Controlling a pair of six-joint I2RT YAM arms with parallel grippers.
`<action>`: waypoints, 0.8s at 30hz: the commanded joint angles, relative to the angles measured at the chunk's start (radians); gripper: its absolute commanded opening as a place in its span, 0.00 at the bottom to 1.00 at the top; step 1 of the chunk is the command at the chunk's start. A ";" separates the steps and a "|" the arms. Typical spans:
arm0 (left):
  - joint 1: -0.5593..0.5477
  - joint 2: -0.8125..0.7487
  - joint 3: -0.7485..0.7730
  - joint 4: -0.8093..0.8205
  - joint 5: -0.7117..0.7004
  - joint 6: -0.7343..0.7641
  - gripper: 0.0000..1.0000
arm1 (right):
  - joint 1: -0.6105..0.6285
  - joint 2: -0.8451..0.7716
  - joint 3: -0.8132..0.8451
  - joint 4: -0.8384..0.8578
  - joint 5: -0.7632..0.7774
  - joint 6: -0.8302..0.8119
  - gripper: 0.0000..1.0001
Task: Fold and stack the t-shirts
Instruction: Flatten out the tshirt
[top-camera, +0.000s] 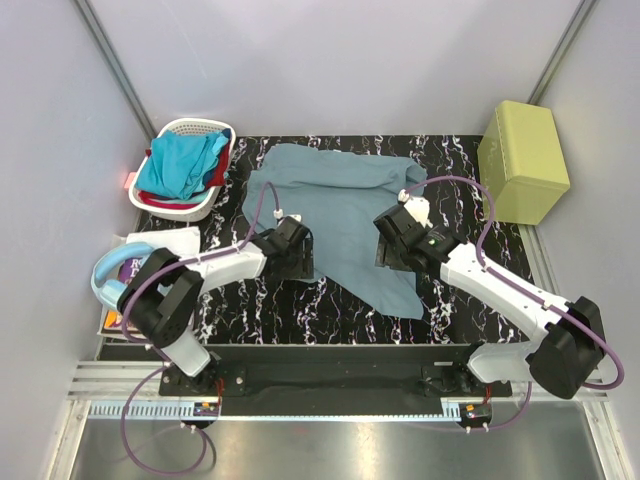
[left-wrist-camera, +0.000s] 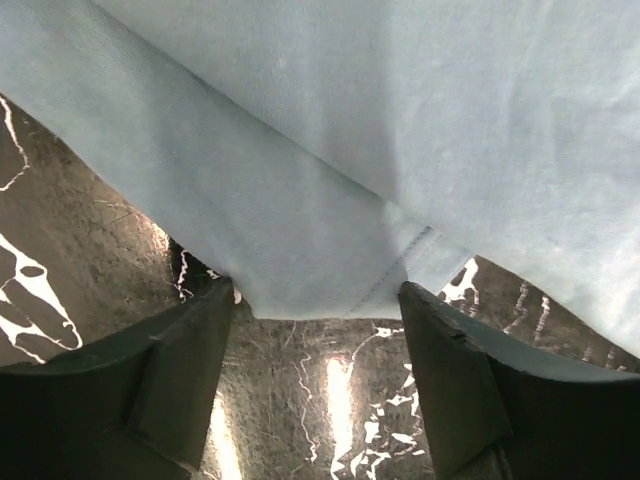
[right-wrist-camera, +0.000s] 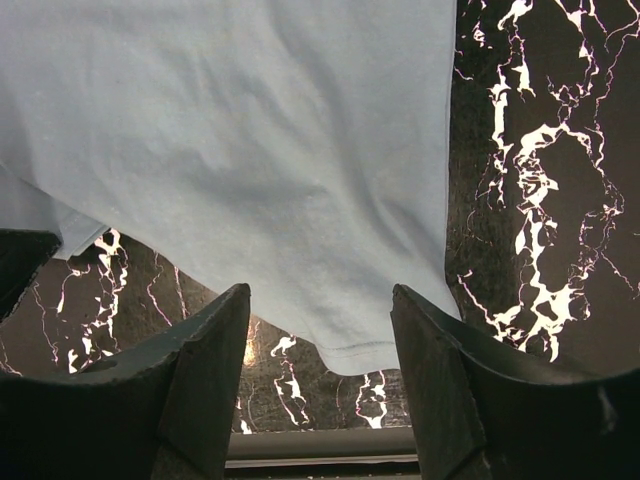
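Note:
A muted grey-blue t-shirt (top-camera: 340, 205) lies spread, with some folds, on the black marbled mat (top-camera: 260, 300). My left gripper (top-camera: 298, 252) is at its left edge. In the left wrist view a hemmed corner of the shirt (left-wrist-camera: 320, 270) lies between the open fingertips (left-wrist-camera: 200, 340), and the left gripper (left-wrist-camera: 315, 296) holds nothing. My right gripper (top-camera: 393, 243) is over the shirt's right lower part. The right gripper (right-wrist-camera: 320, 293) is open too, well above a corner of the shirt (right-wrist-camera: 350, 340) that lies on the mat. A turquoise t-shirt (top-camera: 182, 163) and a red one (top-camera: 155, 197) are in the basket.
The white laundry basket (top-camera: 192, 126) stands at the back left of the mat. A yellow-green box (top-camera: 524, 160) sits at the back right. Light-blue headphones (top-camera: 105, 275) and a book (top-camera: 125, 268) lie left of the mat, by the left arm.

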 joint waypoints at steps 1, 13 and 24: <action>0.002 0.039 0.024 0.027 0.010 0.007 0.64 | 0.010 -0.025 -0.001 -0.004 0.041 0.000 0.64; -0.008 -0.049 -0.040 0.015 0.041 -0.019 0.10 | 0.010 -0.028 -0.013 -0.007 0.033 0.020 0.50; -0.040 -0.227 -0.054 -0.080 -0.016 -0.018 0.10 | 0.052 -0.054 -0.070 -0.042 -0.134 0.052 0.60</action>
